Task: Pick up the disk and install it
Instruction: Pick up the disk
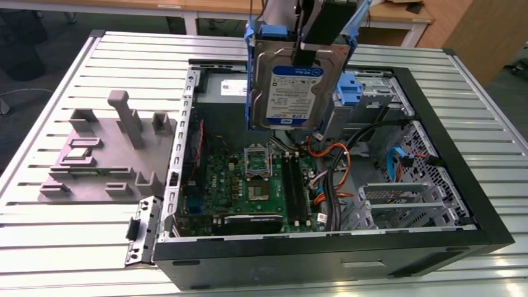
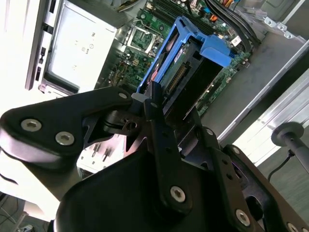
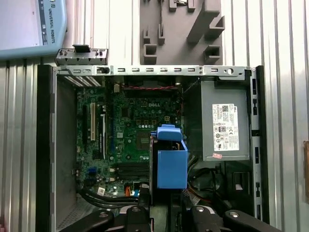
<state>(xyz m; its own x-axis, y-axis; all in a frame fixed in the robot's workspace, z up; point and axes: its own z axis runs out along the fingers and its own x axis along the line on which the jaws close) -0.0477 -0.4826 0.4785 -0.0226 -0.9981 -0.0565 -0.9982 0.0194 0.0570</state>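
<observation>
Disk upright in the closed gripper, above open computer case

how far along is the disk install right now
Done: the disk is picked up. In hand: the claw is shut on it, holding it above the open computer case. Left: installing it; it is not yet seated in any bay.

All three views look down into the case, wrist views from closer.

Exterior view: end effector cropped above; disk half-hides power supply.
</observation>
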